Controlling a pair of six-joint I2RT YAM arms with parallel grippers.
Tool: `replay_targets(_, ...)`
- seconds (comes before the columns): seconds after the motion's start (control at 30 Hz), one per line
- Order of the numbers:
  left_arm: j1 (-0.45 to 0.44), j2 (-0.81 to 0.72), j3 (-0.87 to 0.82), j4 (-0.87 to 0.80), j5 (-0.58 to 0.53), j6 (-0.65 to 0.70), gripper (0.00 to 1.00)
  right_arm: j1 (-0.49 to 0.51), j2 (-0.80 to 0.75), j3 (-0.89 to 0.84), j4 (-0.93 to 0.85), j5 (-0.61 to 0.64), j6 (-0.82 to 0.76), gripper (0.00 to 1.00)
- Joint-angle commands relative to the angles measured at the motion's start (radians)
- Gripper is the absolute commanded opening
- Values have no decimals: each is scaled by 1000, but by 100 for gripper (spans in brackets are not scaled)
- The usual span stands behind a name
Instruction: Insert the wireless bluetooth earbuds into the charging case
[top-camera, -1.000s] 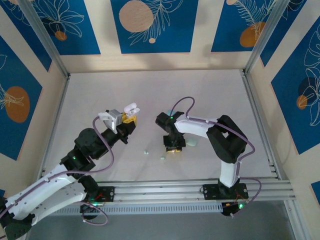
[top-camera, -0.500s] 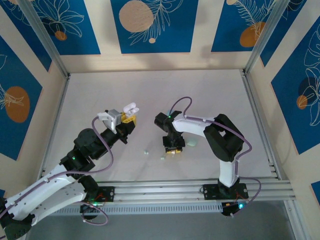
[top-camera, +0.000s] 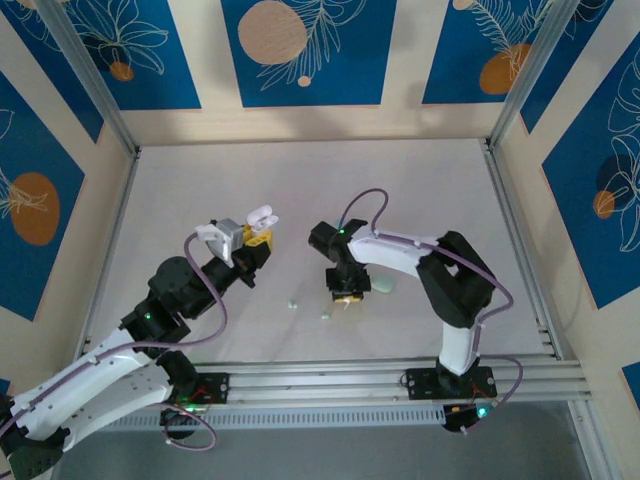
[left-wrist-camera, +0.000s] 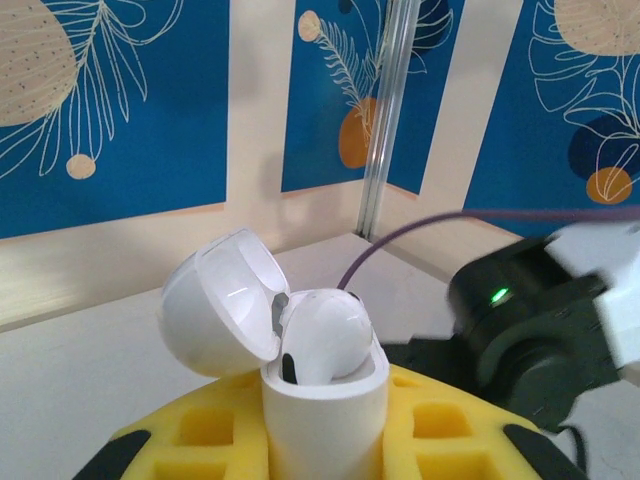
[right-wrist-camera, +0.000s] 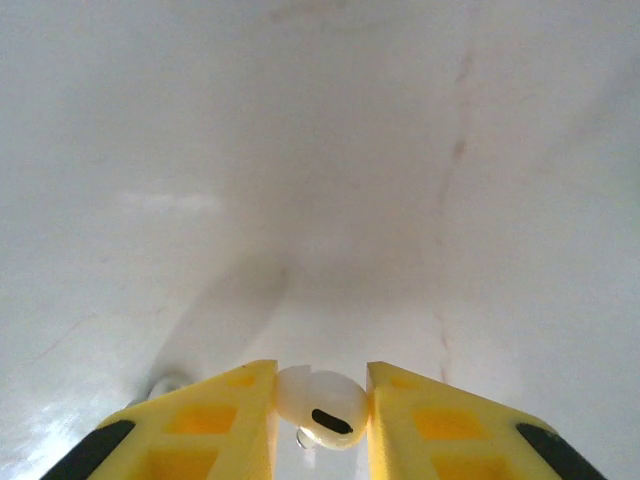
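Note:
My left gripper (left-wrist-camera: 325, 445) is shut on a white charging case (left-wrist-camera: 325, 410), held upright above the table with its lid (left-wrist-camera: 215, 305) swung open. One white earbud (left-wrist-camera: 325, 335) sits in the case. In the top view the case (top-camera: 262, 215) is left of centre. My right gripper (right-wrist-camera: 322, 405) is down at the table, its yellow pads pinching a second white earbud (right-wrist-camera: 322, 408). From above, that gripper (top-camera: 346, 297) points down near the table's middle. Two pale earbuds (top-camera: 292, 303) (top-camera: 326, 316) lie loose just left of it.
A pale green case (top-camera: 384, 286) lies on the table just right of the right gripper. A small pale object (right-wrist-camera: 170, 385) peeks out beside the right gripper's left pad. The right arm's black wrist (left-wrist-camera: 540, 330) is close behind the held case. Metal posts and walls enclose the table.
The right gripper's jaws have narrowed onto the white earbud, and that wrist has risen slightly. The left arm and its case have stayed still.

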Motion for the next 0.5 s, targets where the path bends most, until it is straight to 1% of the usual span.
replay_targets(0.0, -4, 20, 17, 31, 20, -2, 21, 8, -205, 82, -46, 95, 0, 27)
replay_targets(0.13, -4, 67, 14, 90, 66, -44, 20, 22, -384, 158, 1, 168, -54, 27)
replay_targets(0.27, -4, 122, 15, 151, 133, -67, 20, 81, -509, 229, 97, 254, -137, 27)
replay_targets(0.4, -4, 145, 18, 184, 183, -49, 20, 150, -535, 306, 148, 327, -229, 27)
replay_targets(0.47, -4, 147, 18, 195, 202, -38, 20, 178, -533, 328, 183, 333, -267, 27)
